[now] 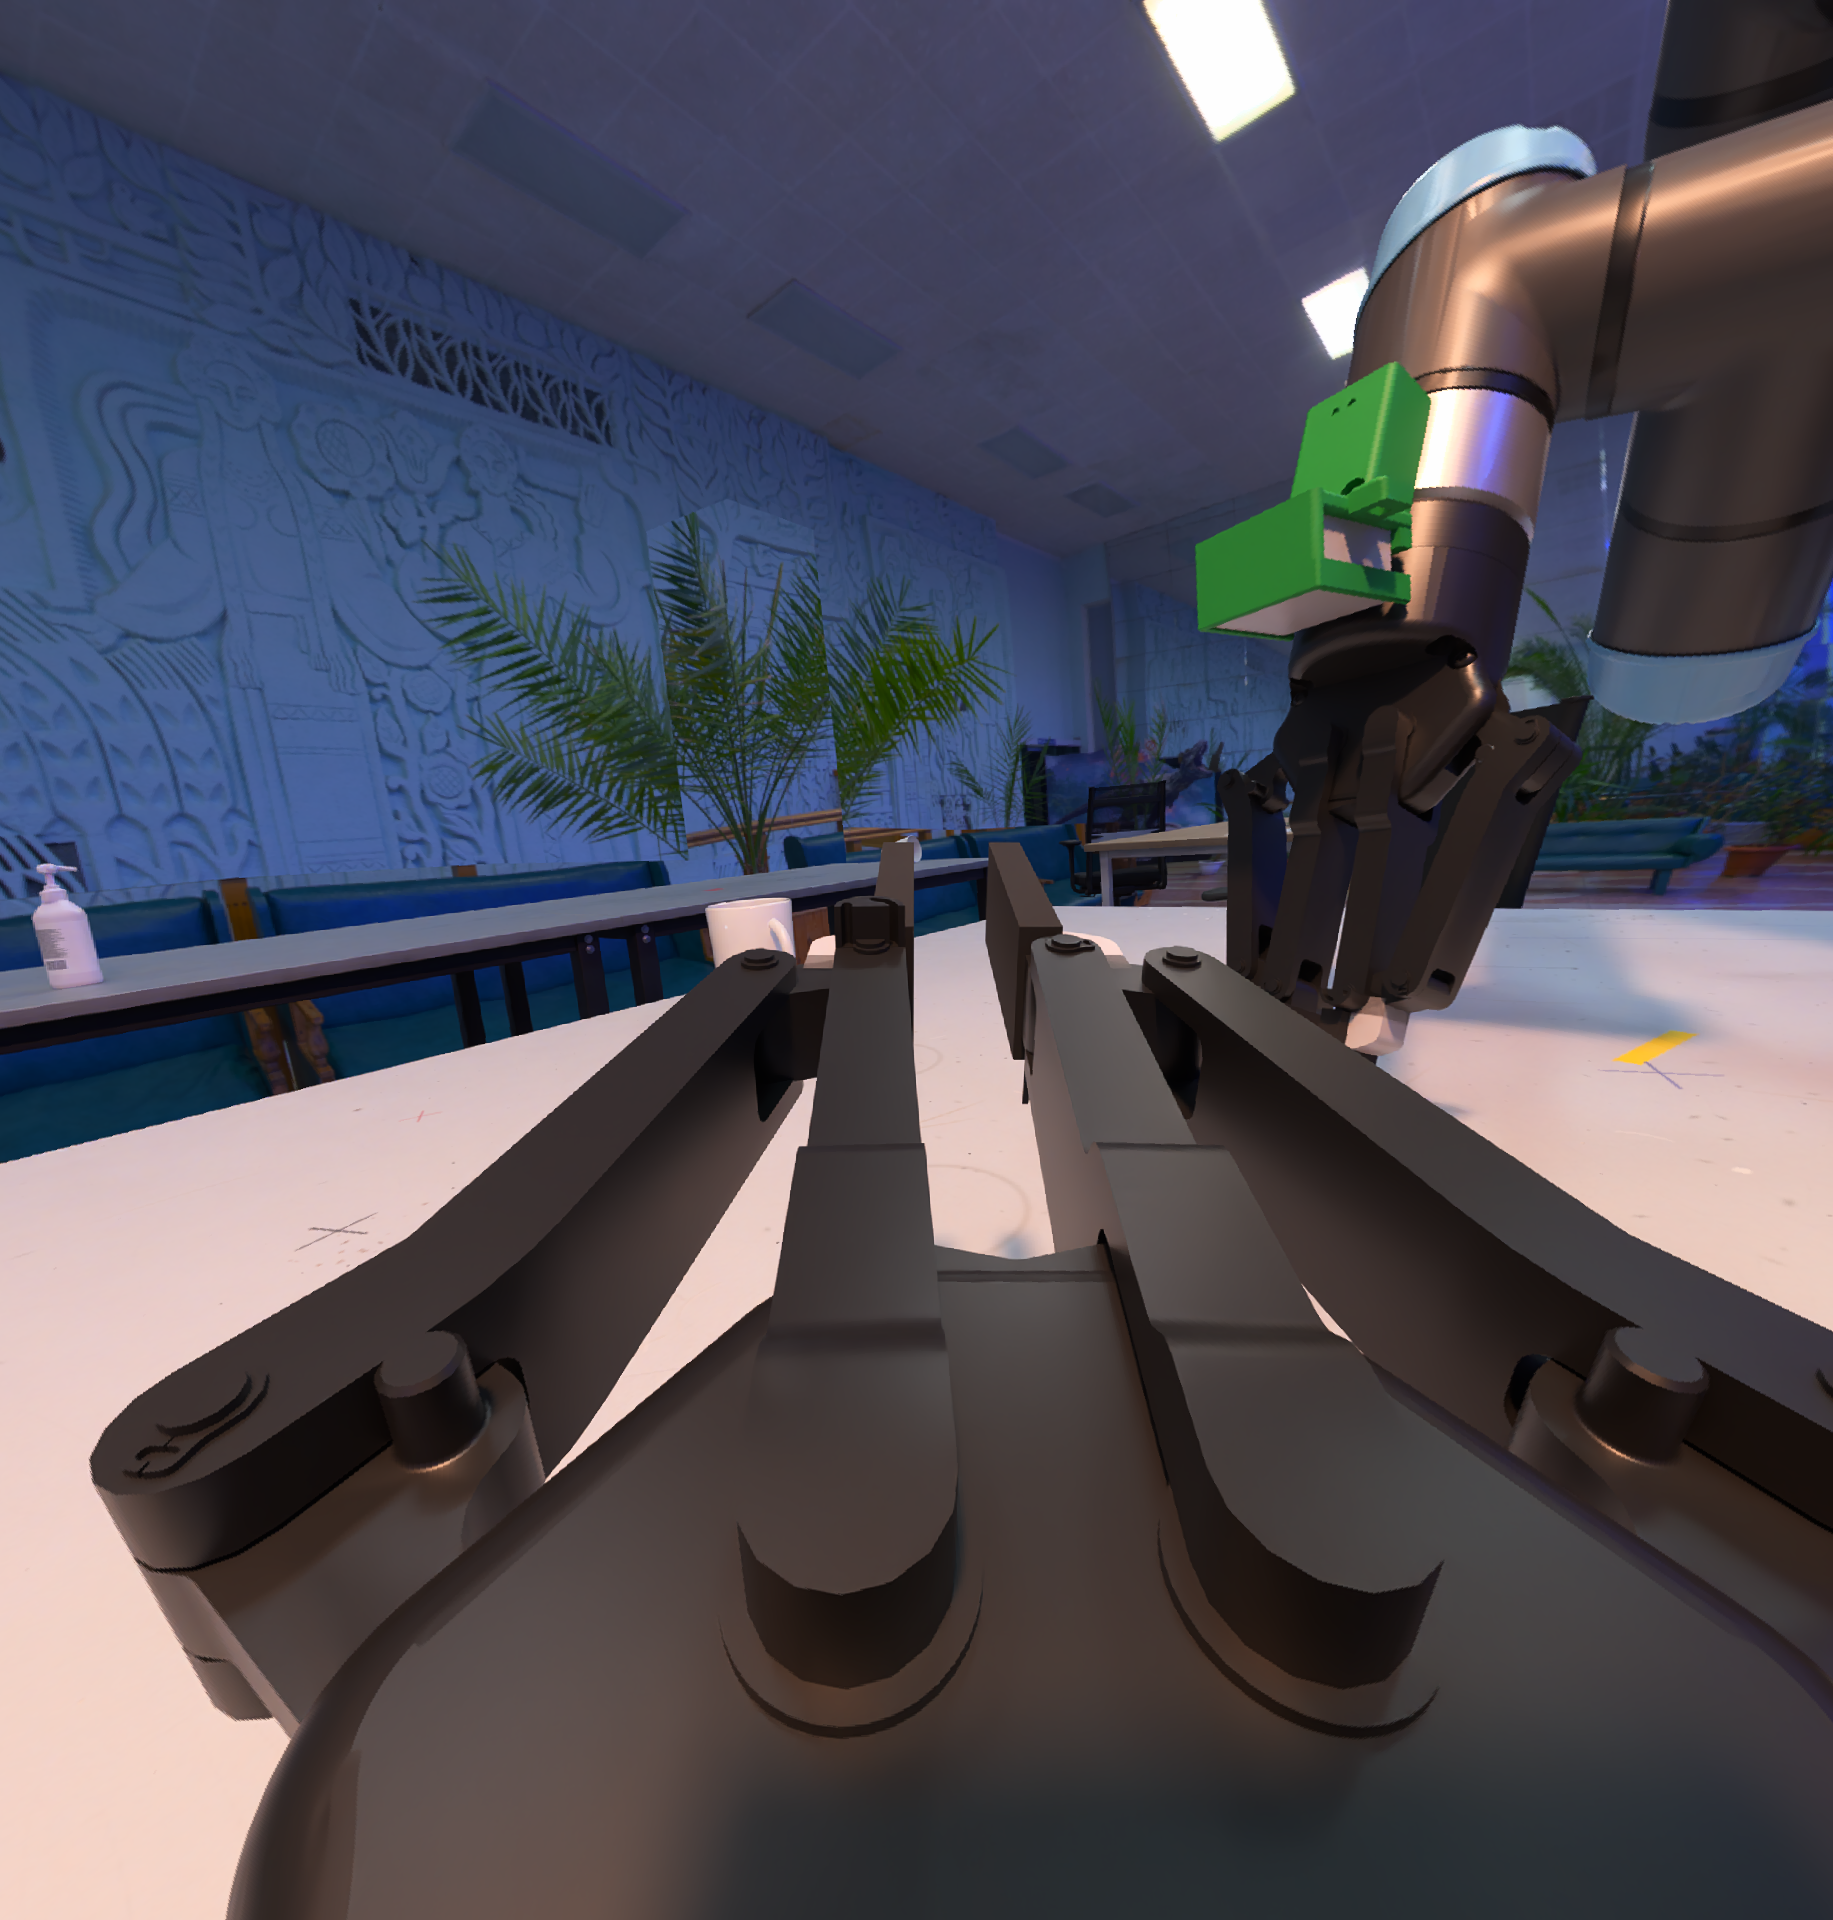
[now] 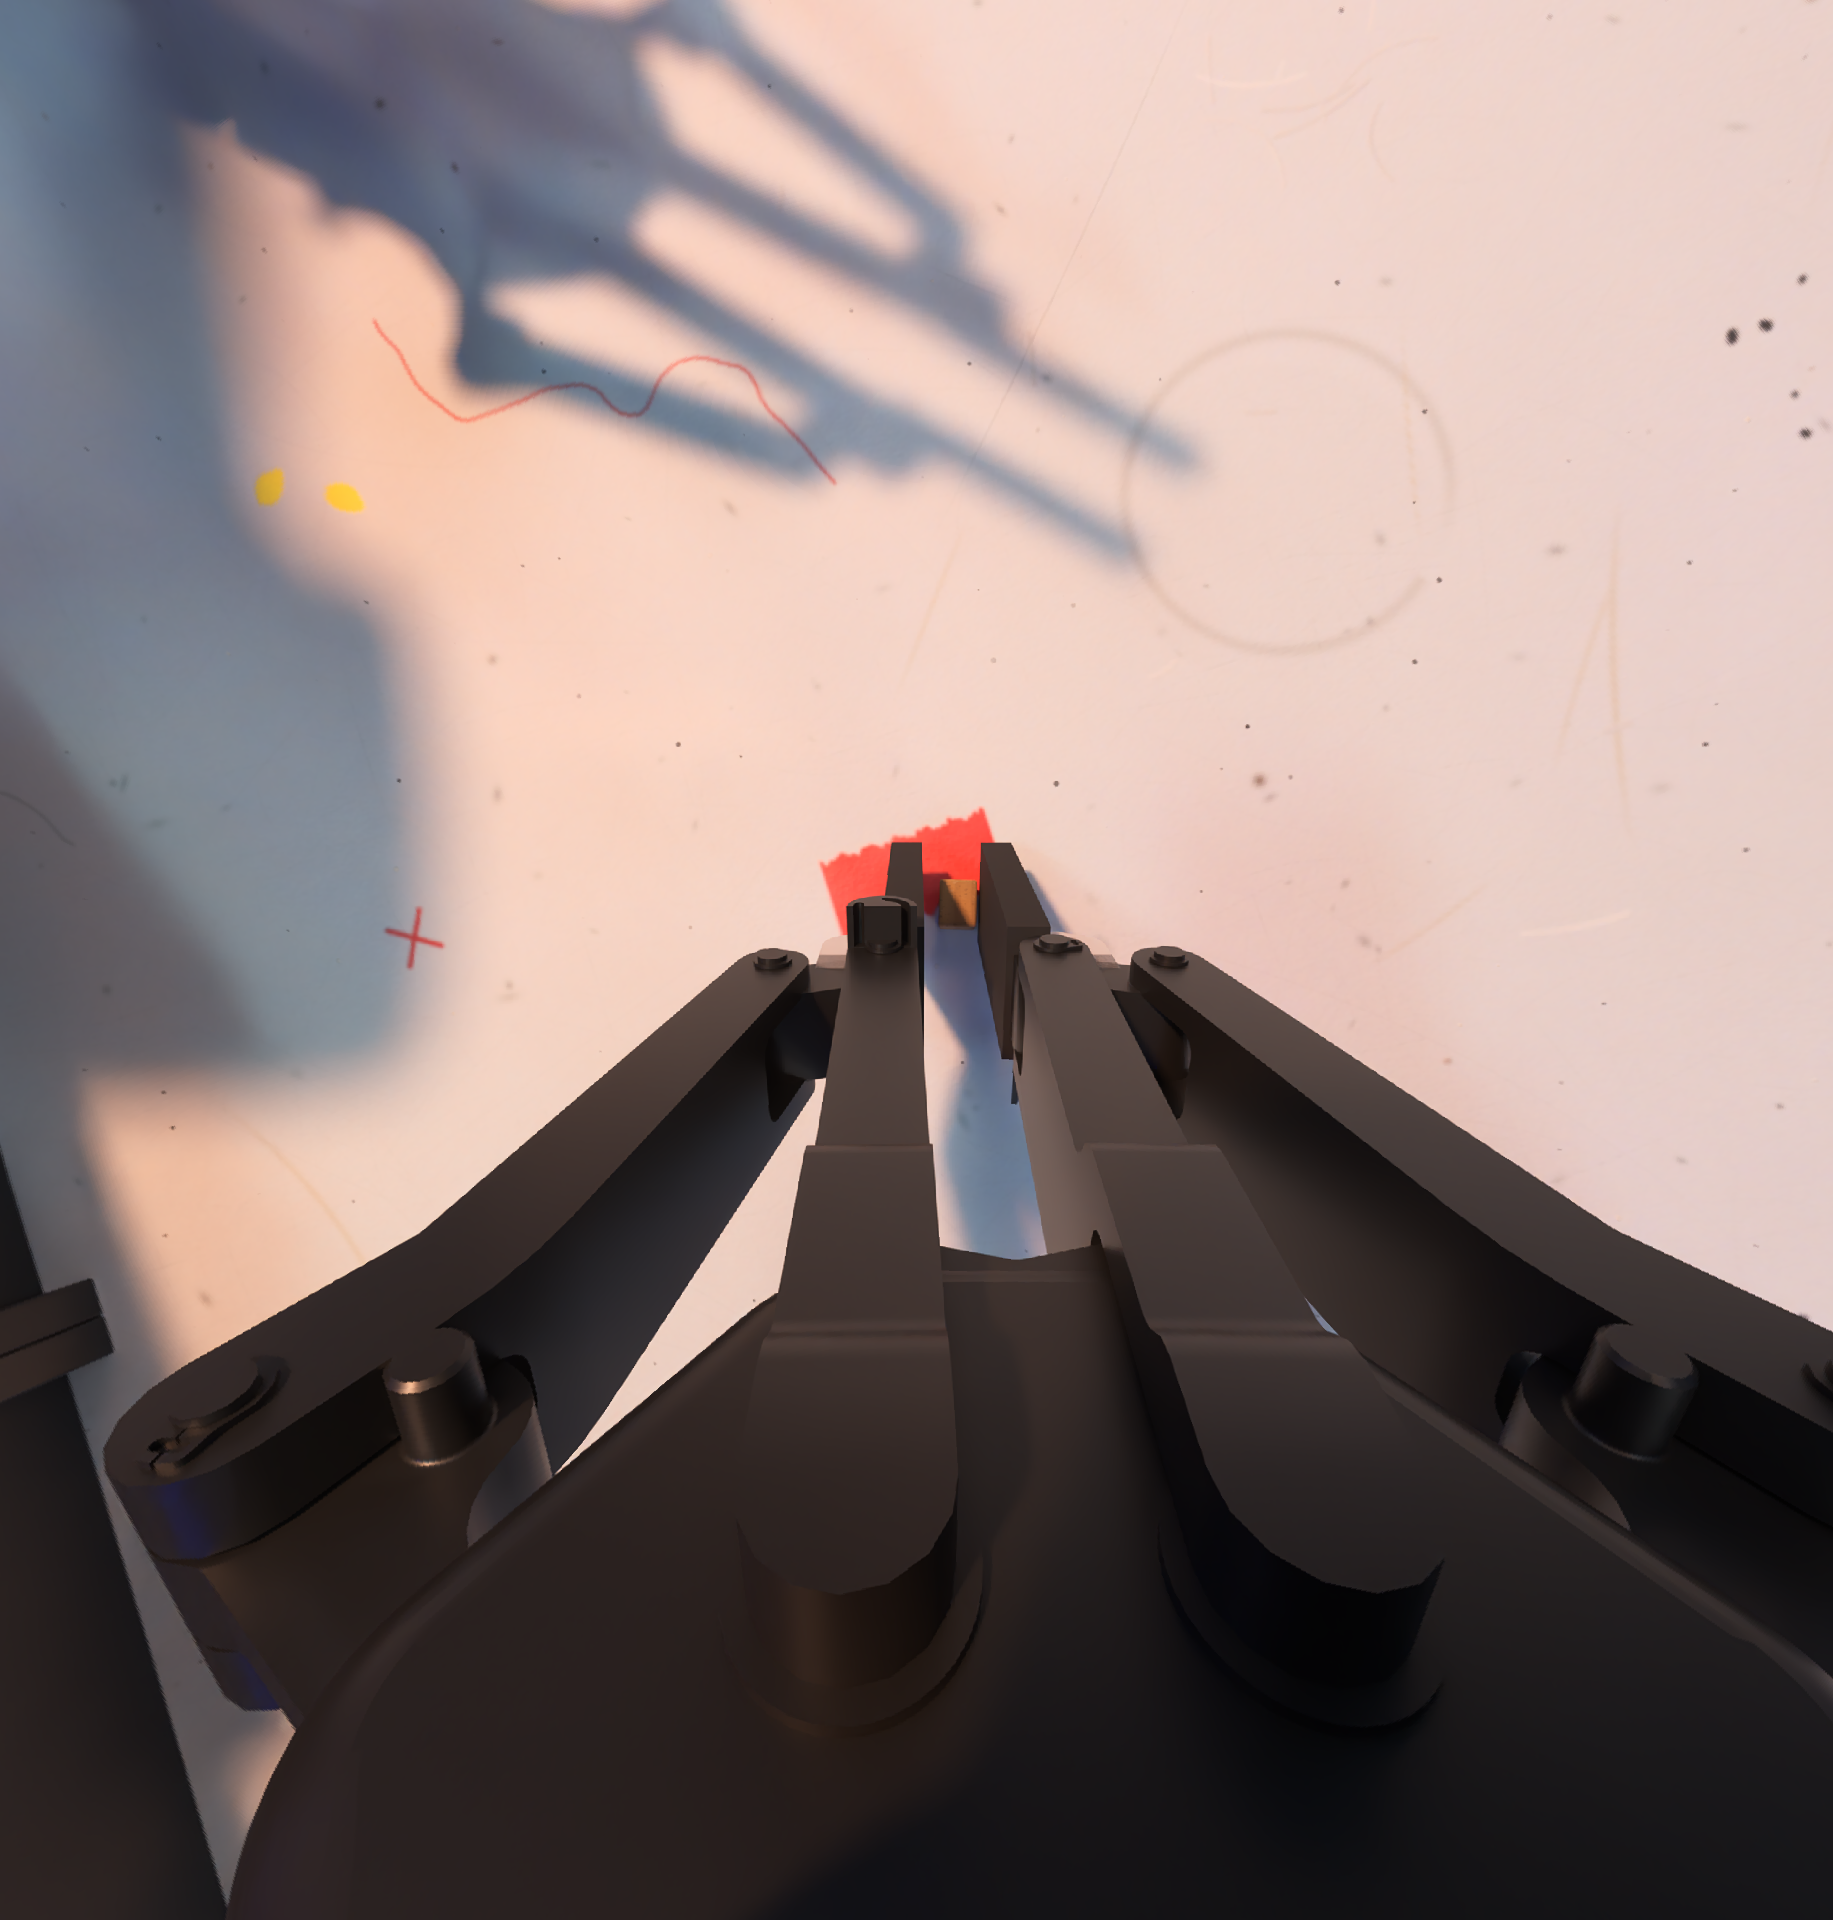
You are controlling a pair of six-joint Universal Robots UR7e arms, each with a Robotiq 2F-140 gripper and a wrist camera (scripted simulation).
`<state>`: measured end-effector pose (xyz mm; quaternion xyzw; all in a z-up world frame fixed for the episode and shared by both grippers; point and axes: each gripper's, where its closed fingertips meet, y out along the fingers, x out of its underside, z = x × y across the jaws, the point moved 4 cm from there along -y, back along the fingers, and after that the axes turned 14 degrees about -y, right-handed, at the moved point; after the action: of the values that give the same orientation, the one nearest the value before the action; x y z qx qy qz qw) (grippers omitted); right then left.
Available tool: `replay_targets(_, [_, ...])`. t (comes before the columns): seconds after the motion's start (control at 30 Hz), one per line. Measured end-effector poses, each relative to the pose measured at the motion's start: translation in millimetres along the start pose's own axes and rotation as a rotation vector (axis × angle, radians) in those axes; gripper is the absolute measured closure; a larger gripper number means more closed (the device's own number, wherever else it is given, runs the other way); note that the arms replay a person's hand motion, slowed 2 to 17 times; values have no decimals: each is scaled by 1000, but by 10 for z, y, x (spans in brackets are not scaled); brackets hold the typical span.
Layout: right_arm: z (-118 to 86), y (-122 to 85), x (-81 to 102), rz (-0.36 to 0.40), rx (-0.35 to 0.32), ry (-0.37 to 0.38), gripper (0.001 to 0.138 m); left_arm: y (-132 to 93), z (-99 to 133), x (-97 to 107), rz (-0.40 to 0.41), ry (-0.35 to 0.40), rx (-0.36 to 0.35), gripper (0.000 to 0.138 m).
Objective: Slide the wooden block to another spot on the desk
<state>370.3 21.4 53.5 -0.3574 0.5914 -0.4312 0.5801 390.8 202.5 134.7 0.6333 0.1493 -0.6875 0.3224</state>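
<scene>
The right gripper [image 2: 951, 878] points down at the white desk [image 2: 1307, 831], its fingers drawn in around a small wooden block [image 2: 958, 902]; the block sits between the fingertips over a patch of red tape [image 2: 870, 878], and the fingers look closed on it, though I cannot quite see contact on the left side. A red cross mark [image 2: 413, 938] lies off to one side, two yellow spots [image 2: 309, 492] farther away. The left gripper [image 1: 953, 883] hovers low over the desk, fingers nearly together with nothing between them. Past it stand a white mug [image 1: 748, 928] and, on a far table, a pump bottle [image 1: 64, 930].
</scene>
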Motion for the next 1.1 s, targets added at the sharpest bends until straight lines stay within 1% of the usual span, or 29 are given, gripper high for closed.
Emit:
replay_targets(0.1, [-14, 11, -7, 7, -13, 15, 124, -2, 0, -2, 2, -2, 2, 119])
replay_targets(0.23, [4, 16, -2, 2, 7, 21, 126, -4, 2, -5, 4, -3, 3, 119])
replay_targets(0.33, [11, 28, -1, 3, 20, 26, 130, -4, 3, -5, 4, -5, 4, 119])
replay_targets(0.5, [4, 24, 6, 0, 28, 22, 130, -4, 3, -2, 2, -6, 4, 120])
replay_targets(0.63, [2, -12, 80, -40, 30, 17, 130, -5, 2, 0, 1, -7, 4, 119])
replay_targets(0.77, [62, -79, 225, -103, 62, 22, 130, -3, 3, 1, 0, -9, 5, 119])
replay_targets(0.9, [147, -135, 338, -133, 83, 58, 130, -1, 7, 2, -1, -10, 8, 118])
replay_targets(1.1, [258, -181, 410, -127, 91, 136, 130, -3, 9, 1, 0, -6, 8, 117])
